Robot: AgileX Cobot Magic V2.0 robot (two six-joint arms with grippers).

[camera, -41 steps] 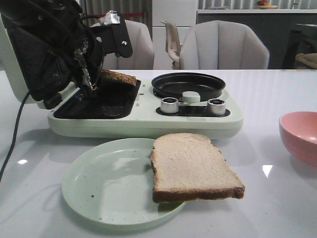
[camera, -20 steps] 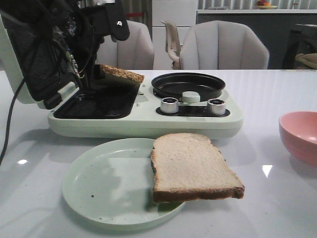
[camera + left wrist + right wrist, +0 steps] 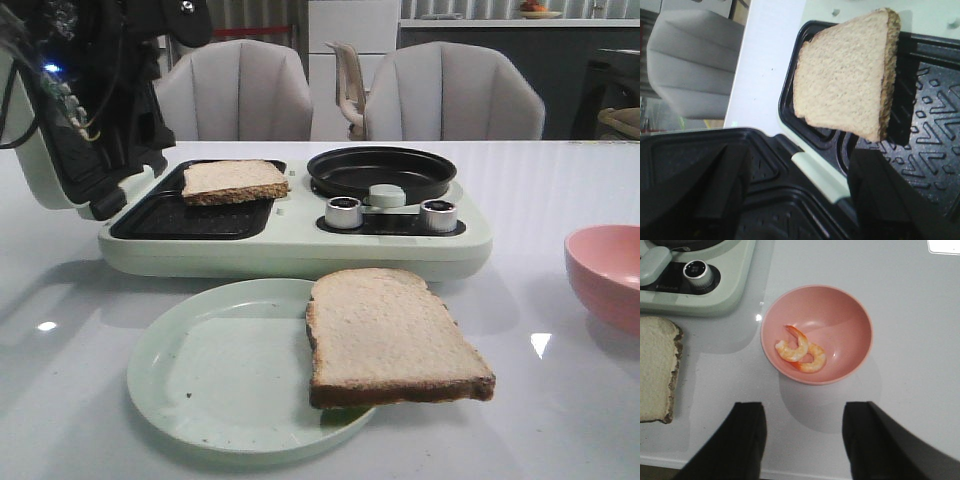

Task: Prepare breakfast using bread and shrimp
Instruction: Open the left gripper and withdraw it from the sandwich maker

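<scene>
2 curled, glossy shrimp (image 3: 801,352) lie in my smooth pink bowl (image 3: 850,315); 1 coarse bread slice (image 3: 235,181) rests on the ribbed black grill plate (image 3: 190,218). My left gripper (image 3: 800,200) and right gripper (image 3: 802,440) are both partly open, holding nothing.

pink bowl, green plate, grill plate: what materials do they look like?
Pink bowl: probably plastic or melamine, smooth and semi-gloss with soft highlights.
Green plate: looks the same, glossy with faint reflections.
Grill plate: likely nonstick-coated metal, matte black with embossed chevrons.

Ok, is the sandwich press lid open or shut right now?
Open. The lid is swung up at the left, leaving the ridged lower plate exposed, with one bread slice resting partly on its far right edge.
</scene>
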